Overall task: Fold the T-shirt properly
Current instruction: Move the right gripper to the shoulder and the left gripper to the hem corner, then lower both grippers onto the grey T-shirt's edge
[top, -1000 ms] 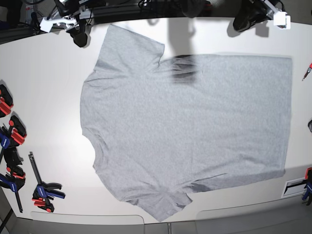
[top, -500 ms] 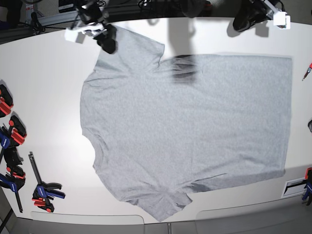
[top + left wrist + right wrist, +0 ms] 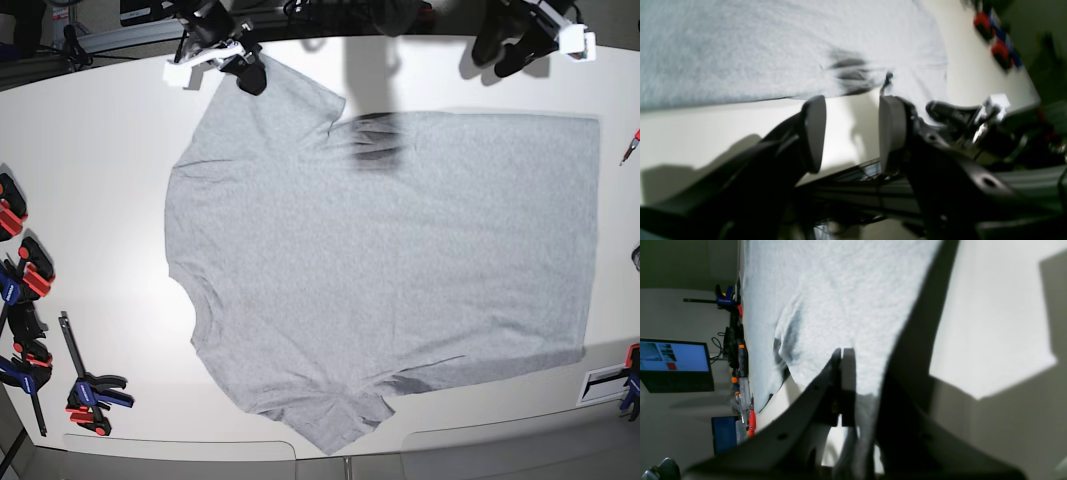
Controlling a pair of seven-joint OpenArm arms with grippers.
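Right end effector (image 3: 250, 75) moved onto T-shirt (image 3: 400, 260) sleeve, clenched on it | left end effector (image 3: 851, 130) released

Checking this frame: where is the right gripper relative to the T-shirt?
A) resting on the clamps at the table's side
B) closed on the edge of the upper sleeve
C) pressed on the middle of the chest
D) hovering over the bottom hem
B: the right gripper is shut with grey sleeve fabric of the T-shirt pinched at its tip, at the sleeve's far corner in the base view.
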